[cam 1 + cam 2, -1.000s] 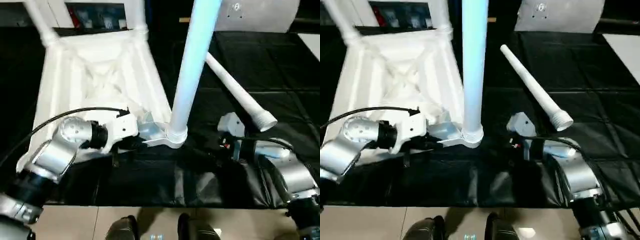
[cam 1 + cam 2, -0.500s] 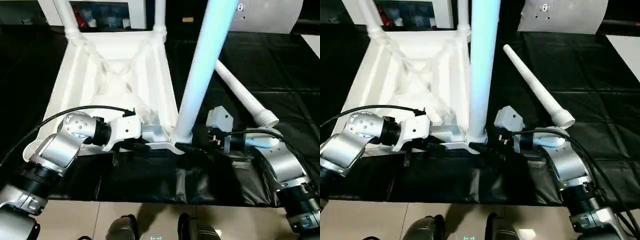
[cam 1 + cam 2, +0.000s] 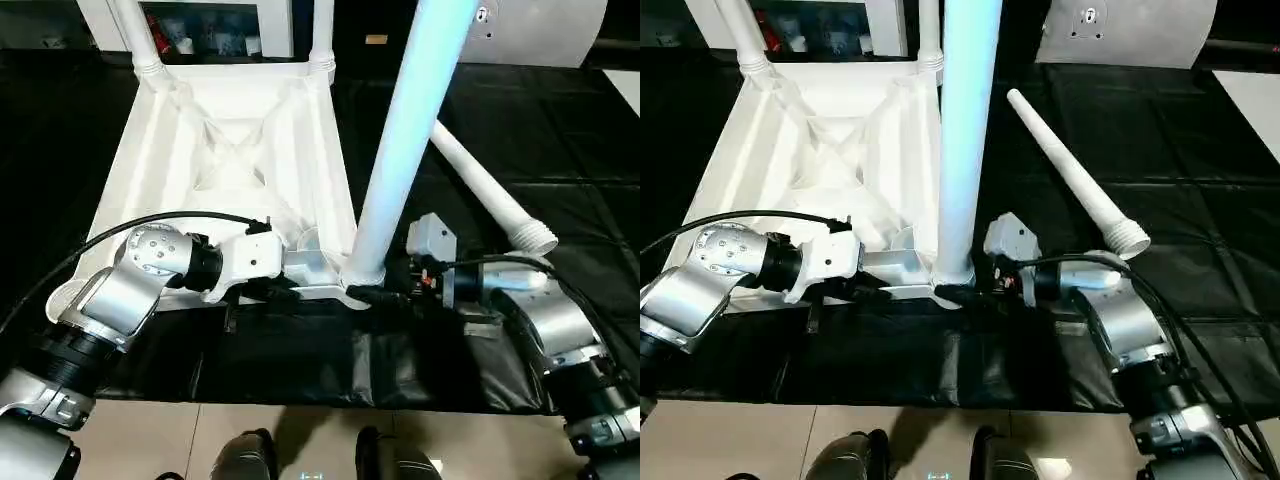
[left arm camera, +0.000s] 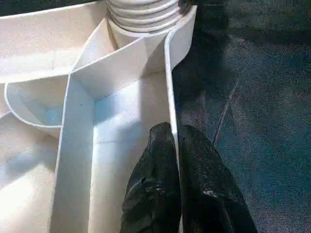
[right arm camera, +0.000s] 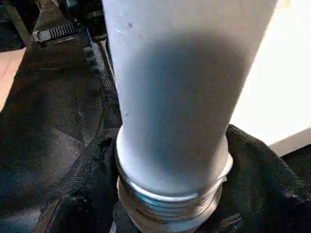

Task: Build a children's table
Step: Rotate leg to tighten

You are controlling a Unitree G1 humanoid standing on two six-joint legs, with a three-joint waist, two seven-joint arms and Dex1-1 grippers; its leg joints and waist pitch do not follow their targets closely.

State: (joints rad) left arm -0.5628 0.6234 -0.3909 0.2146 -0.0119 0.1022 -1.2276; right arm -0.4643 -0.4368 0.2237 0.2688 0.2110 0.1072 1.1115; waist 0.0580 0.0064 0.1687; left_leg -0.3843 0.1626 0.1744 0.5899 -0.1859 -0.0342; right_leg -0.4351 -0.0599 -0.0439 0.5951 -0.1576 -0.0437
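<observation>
The white table top (image 3: 230,150) lies upside down on the black-covered worktable, its X ribs facing up. Two legs (image 3: 135,35) (image 3: 322,30) stand in its far corner sockets. A third leg (image 3: 405,140) stands upright in the near right socket, its threaded end (image 4: 143,12) seated there. The fourth leg (image 3: 490,200) lies loose on the black cover to the right. My left gripper (image 4: 174,133) is shut on the top's near rim beside that socket. My right gripper (image 3: 375,297) is shut on the upright leg's base, one finger (image 5: 90,184) on each side of it.
The worktable's front edge (image 3: 350,405) runs just below both forearms, with tan floor and the robot's feet (image 3: 250,460) under it. A grey panel (image 3: 540,30) stands at the back right. A white surface (image 3: 1250,100) borders the far right.
My right gripper has moved left to the upright leg's base and its fingers now sit on both sides of it. The left gripper has kept its hold on the rim. The table top shifted.
</observation>
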